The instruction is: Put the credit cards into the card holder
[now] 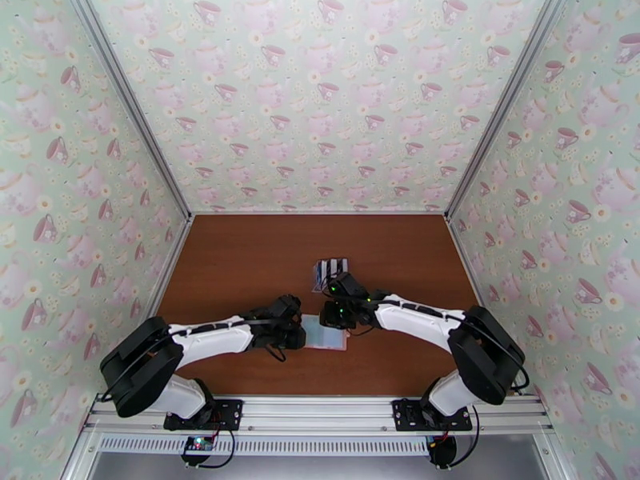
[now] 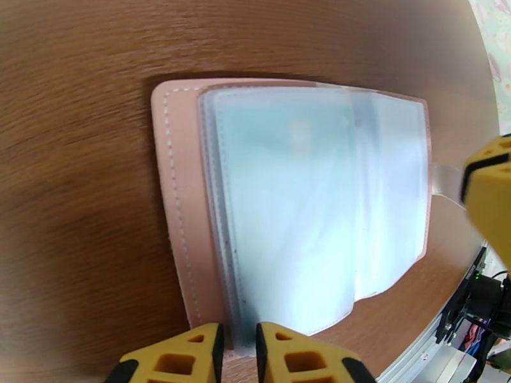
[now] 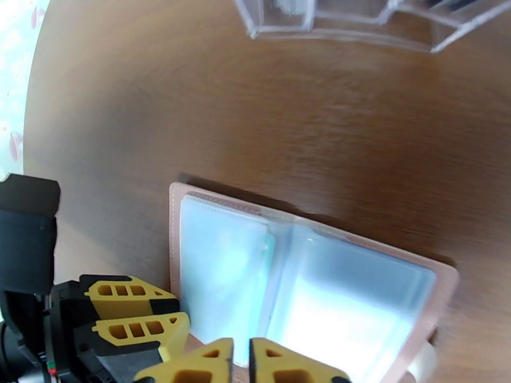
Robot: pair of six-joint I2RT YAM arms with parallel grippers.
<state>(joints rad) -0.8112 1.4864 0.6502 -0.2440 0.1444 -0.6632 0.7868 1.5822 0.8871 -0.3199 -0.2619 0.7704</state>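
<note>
The pink card holder (image 1: 326, 334) lies open on the table between both arms, clear sleeves up. A pale grey-blue card (image 2: 281, 205) sits inside one sleeve (image 3: 220, 276). More credit cards (image 1: 332, 270), dark and white, stand in a clear rack behind it. My left gripper (image 2: 239, 352) is at the holder's (image 2: 182, 199) edge, fingers almost together with a clear sleeve's corner between them. My right gripper (image 3: 241, 364) is above the holder, jaws nearly closed on nothing. Its yellow finger (image 2: 488, 193) is beside the snap tab (image 2: 447, 183).
The clear slotted rack (image 3: 332, 23) stands just beyond the holder, toward the back. Patterned walls enclose the brown table (image 1: 240, 258) on three sides. The left gripper's fingers (image 3: 128, 307) are close to my right gripper at the holder's left edge.
</note>
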